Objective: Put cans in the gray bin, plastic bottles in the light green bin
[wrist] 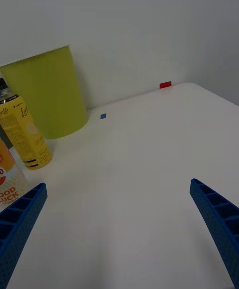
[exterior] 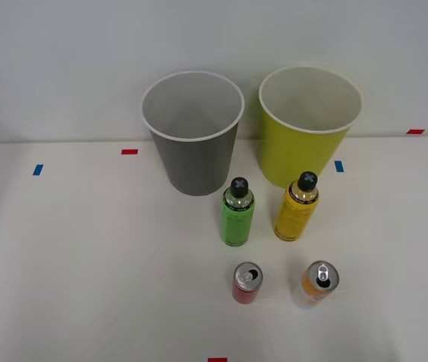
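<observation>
We are looking down at a white table [exterior: 86, 264] that is standing against a pale wall. Two large tapered bins are sitting side by side at the back: the gray bin [exterior: 194, 158] on the left and the light green bin [exterior: 304, 154] on the right, both upright with white rims.

Just in front of them, two black-capped bottles are standing upright: the green bottle [exterior: 238, 215] below the gray bin, and the yellow bottle [exterior: 297, 209] below the light green bin, close to its base.

Nearer to us, two small cans are standing with silver pull-tab tops: the red can [exterior: 247, 283] on the left and the orange-and-white can [exterior: 319, 283] on the right. The four containers are forming a loose square, apart from one another.

From the wrist camera, we are seeing the right gripper [wrist: 119, 219] with its blue ribbed fingers [wrist: 219, 219] spread wide apart, holding nothing, over bare table. Beside it, the orange-and-white can is showing at the edge, then the yellow bottle, then the light green bin behind.

Small red and blue tape marks [exterior: 129, 151] are dotting the tabletop.
</observation>
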Controlling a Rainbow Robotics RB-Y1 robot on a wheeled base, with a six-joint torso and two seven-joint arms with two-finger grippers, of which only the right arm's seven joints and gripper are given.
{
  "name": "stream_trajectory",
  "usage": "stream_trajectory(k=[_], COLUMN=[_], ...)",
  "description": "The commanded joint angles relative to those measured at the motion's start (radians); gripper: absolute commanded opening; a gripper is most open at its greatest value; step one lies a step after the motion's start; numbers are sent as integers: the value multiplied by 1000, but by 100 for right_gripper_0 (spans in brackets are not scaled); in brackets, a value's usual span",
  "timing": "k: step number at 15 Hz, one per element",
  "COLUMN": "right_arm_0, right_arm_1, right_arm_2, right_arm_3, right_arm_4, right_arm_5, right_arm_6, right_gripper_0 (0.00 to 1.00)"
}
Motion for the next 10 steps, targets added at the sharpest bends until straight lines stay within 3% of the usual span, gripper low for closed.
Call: stream_trajectory(k=[1, 10], right_arm_0=[0, 0], right_arm_1=[0, 0], right_arm_2=[0, 0], right_arm_3=[0, 0], right_arm_4=[0, 0], right_arm_5=[0, 0], right_arm_6=[0, 0], right_gripper_0=[100, 100])
